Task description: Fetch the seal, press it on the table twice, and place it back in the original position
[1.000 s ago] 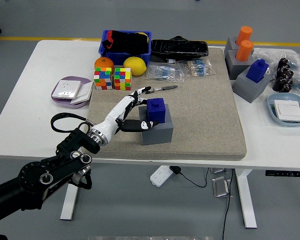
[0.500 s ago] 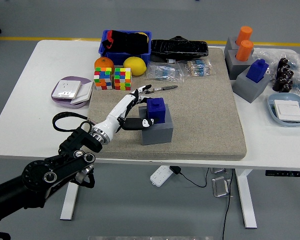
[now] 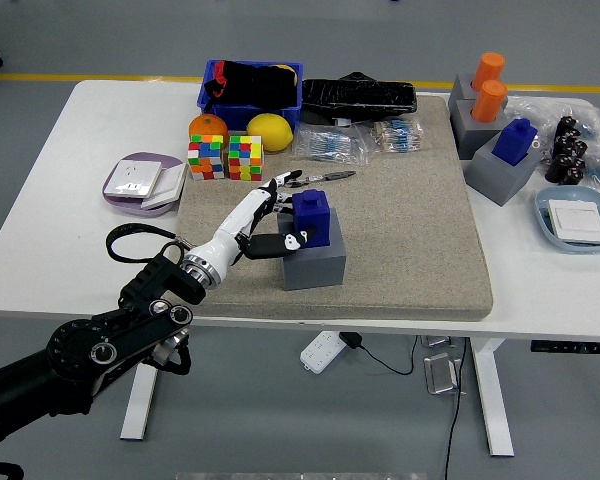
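Left arm (image 3: 90,350) enters from the lower left corner of the frame and extends diagonally toward centre. Left hand (image 3: 263,222), white with black fingers (image 3: 268,247), is curled in a grasp just left of centre.

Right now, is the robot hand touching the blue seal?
Touching. In the head view the left robot hand has fingers against the blue seal's left side and its thumb against the front, with no gap visible.
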You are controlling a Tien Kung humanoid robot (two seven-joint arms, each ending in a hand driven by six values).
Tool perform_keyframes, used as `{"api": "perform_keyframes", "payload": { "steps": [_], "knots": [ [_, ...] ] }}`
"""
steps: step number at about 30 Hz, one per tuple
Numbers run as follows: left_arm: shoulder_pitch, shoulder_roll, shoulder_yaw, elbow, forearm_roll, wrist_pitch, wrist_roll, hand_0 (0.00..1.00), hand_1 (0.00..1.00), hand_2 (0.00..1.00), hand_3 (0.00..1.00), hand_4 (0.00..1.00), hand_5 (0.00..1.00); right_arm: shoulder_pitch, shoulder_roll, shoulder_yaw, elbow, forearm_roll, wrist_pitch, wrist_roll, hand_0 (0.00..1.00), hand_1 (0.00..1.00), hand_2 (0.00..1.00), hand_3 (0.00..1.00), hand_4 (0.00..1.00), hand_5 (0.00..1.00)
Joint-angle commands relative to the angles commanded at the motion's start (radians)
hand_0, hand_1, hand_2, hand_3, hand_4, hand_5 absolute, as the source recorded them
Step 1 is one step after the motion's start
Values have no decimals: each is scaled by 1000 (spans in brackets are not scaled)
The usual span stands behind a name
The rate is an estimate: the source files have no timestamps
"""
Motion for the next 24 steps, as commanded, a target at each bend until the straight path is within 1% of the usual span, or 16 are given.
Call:
{"api": "perform_keyframes", "payload": {
  "steps": [3,4,9,10,15,16,21,22,24],
  "knots": [
    [2,1,0,1,-6,-6,-7,897,493,519,948,608,2,-1,0,1,0,-1,0,0,786,702,686,642,760,541],
    [3,1,0,1,-7,-9,-9,890,474,480,950,599,2,-1,0,1,0,-1,0,0,786,702,685,642,760,541],
    [7,1,-5,4,-13,-12,-21,890,474,480,950,599,2,0,0,0,0,-1,-1,1,786,702,685,642,760,541],
    [7,1,-6,4,-15,-13,-23,889,487,469,951,588,2,0,0,0,0,-1,-1,1,786,701,685,642,760,541],
    [5,-1,-6,9,-25,-11,-45,889,487,469,951,588,2,-1,0,2,0,-2,-1,2,786,701,685,642,760,541],
    [5,-2,-7,11,-26,-10,-49,891,514,469,950,592,2,0,0,1,0,-2,-1,2,786,701,685,642,760,541],
    [3,-2,-15,11,-32,-6,-62,891,514,469,950,592,2,-1,0,0,0,-1,-1,2,786,701,685,642,760,541],
    [3,-1,-19,9,-32,-5,-64,893,547,471,948,603,2,-1,1,1,0,-1,-1,2,786,702,683,642,760,540],
    [2,1,-27,6,-32,-4,-67,893,547,471,948,603,2,-1,1,-1,0,0,0,2,786,702,683,642,760,540]
  ]
}}
